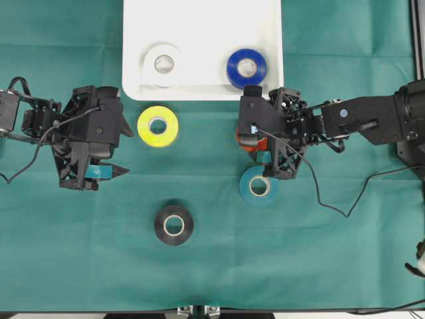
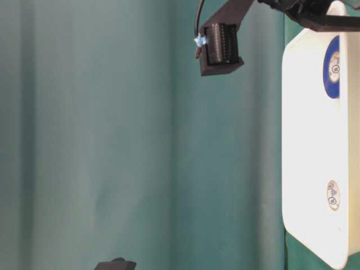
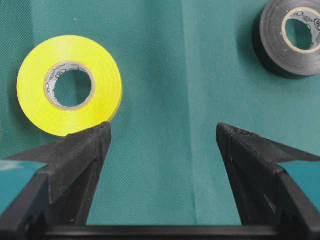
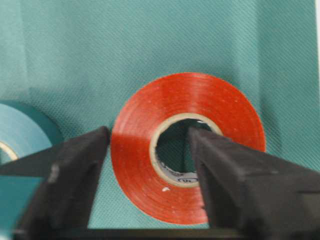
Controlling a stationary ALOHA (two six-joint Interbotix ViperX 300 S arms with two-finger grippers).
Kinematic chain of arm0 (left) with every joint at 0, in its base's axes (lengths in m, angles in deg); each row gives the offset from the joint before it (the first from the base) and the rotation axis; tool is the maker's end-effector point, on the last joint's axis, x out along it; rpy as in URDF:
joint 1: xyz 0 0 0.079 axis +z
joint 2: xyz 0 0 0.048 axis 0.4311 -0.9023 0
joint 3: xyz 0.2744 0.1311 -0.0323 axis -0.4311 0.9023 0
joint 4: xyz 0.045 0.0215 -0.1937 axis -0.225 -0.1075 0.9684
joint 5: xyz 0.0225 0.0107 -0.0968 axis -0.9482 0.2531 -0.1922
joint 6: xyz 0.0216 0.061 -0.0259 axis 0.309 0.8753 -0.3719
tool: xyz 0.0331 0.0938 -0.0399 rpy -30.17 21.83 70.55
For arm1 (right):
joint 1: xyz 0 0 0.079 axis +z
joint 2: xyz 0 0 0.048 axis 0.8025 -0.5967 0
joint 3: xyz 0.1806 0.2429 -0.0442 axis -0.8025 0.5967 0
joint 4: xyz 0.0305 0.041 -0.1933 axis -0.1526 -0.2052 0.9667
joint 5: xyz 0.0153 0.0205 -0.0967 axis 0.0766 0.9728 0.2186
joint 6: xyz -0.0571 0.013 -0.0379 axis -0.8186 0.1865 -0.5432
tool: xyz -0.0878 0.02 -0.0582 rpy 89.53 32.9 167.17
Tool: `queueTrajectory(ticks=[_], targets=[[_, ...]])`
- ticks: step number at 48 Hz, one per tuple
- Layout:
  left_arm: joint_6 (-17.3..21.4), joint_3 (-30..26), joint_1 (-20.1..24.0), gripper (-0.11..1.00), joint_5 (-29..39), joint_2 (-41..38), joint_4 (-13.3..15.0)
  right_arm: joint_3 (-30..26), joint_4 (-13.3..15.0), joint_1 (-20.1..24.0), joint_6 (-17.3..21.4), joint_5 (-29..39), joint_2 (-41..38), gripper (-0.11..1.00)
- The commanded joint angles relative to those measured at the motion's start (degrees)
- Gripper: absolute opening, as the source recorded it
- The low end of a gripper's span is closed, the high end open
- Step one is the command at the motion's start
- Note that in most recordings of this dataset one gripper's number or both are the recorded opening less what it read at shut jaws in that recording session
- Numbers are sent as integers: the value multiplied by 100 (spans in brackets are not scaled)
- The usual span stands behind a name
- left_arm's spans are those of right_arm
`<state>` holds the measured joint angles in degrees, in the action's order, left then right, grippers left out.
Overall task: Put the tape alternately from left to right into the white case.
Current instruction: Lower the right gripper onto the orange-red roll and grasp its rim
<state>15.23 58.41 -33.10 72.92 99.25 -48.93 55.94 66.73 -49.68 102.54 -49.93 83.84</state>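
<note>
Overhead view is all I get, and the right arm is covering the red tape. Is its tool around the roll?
Observer: Yes. The right wrist view shows the right tool straddling the red-orange roll: one finger is in the hole and the other is outside the wall.
Operator: Is it squeezing yet?
Observer: I cannot tell. The outer finger sits right at the roll's edge.
Operator: Is the left tool holding anything?
Observer: No. The left tool is open over bare green cloth, with the yellow roll just ahead of one finger.
</note>
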Motion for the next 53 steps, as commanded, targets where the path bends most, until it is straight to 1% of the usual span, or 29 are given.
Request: queueTrajectory(ticks=[1,5,6,7,22,41,53], targets=[[0,-88,-18,87,-44,53,9,-79,9,-9,9,9,35,60],[0,-88,-18,87,-44,53,9,-97,9,-9,18,44,44,38],[0,-88,-26,87,-44,53,9,-97,0,-9,18,62,44,33],[0,-97,-18,87,-44,53,9,-97,9,-9,18,70,53,30],[0,-88,-26,87,-44,62,9,-114,9,70,18,53,325,30],[0,-97,-26,87,-26,62,9,-325,-9,404,18,44,888,30],[0,-97,-18,87,-26,62,9,-343,-9,448,26,18,1072,30]])
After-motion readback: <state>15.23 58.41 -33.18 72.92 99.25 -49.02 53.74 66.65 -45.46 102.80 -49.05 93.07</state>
